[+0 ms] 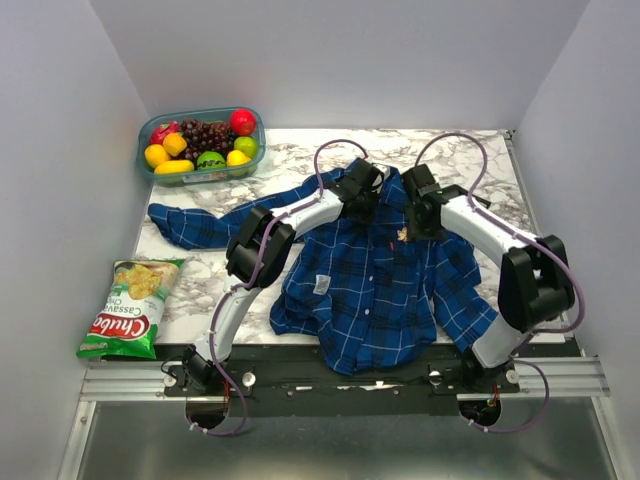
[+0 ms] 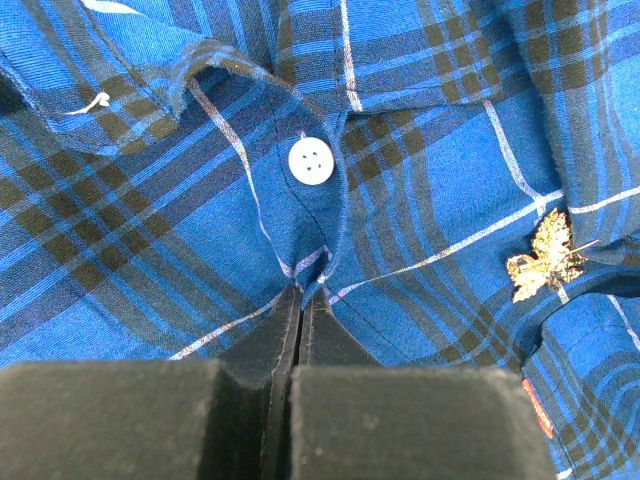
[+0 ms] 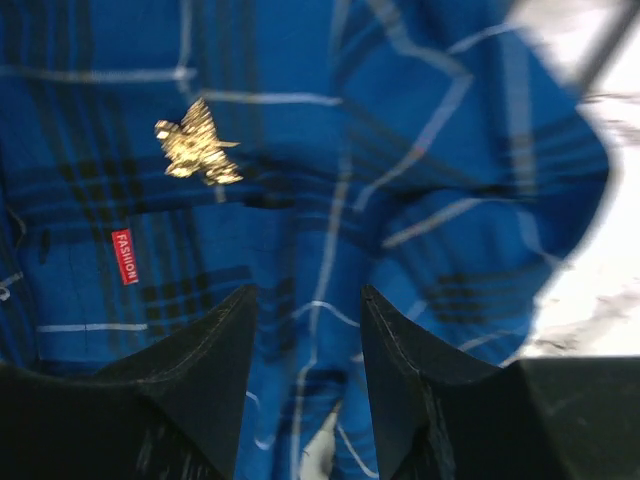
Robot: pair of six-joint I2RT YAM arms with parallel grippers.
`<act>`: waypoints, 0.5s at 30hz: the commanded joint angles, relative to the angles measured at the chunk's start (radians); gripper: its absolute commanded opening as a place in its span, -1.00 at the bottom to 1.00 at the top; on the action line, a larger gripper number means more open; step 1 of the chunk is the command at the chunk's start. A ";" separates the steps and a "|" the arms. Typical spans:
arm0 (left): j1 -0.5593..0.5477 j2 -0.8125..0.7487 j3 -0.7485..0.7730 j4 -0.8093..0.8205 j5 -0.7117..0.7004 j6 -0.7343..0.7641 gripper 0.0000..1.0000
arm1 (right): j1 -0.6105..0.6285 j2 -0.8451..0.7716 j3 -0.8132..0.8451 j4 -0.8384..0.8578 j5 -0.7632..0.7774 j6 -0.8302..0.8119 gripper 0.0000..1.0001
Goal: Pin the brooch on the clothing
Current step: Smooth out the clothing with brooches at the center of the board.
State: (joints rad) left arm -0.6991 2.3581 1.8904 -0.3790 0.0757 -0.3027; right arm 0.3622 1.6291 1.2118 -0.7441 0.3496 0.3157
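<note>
Brooch [image 2: 545, 262] on the chest of the plaid shirt [image 1: 370, 290], one pincer clamped on cloth and the other parted.

The shirt lies spread front-up on the marble bench [image 1: 480, 160], collar on the far side from the arm bases. The brooch, gold and leaf-shaped, sits on the cloth near a small red label [image 3: 125, 256], to the right of the button line in the top view. The left pincer [image 2: 300, 300] is closed, its tips nipping a pucker of shirt cloth just below a white button [image 2: 311, 161] by the collar. The right pincer [image 3: 305, 300] hangs over the shirt with its jaws apart and nothing between them, the brooch beyond its tips and off to one side. A tub of fruit [image 1: 200, 145] and a bag of chips [image 1: 130, 308] sit at the left.
</note>
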 commanded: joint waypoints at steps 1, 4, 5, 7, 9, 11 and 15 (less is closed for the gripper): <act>0.004 0.035 -0.022 -0.127 -0.031 0.025 -1.00 | 0.030 0.092 0.028 0.025 -0.069 0.033 0.05; 0.004 0.035 -0.020 -0.126 -0.031 0.025 -1.00 | 0.035 0.124 0.038 0.046 -0.089 0.033 0.03; 0.004 0.035 -0.022 -0.126 -0.031 0.024 -1.00 | 0.035 0.147 0.045 0.048 -0.078 0.037 0.01; 0.004 0.035 -0.020 -0.127 -0.031 0.024 -1.00 | 0.035 0.170 0.055 0.043 -0.058 0.049 -0.08; 0.004 0.036 -0.020 -0.126 -0.031 0.027 -1.00 | 0.035 0.202 0.074 0.029 -0.029 0.062 -0.21; 0.003 0.033 -0.022 -0.126 -0.031 0.028 -1.00 | 0.032 0.219 0.087 0.008 0.009 0.080 -0.41; 0.004 0.033 -0.024 -0.124 -0.031 0.028 -1.00 | 0.005 0.212 0.048 -0.012 0.025 0.108 -0.95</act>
State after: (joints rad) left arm -0.6991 2.3581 1.8904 -0.3790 0.0757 -0.2996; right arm 0.3901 1.8423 1.2732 -0.7284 0.3275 0.3798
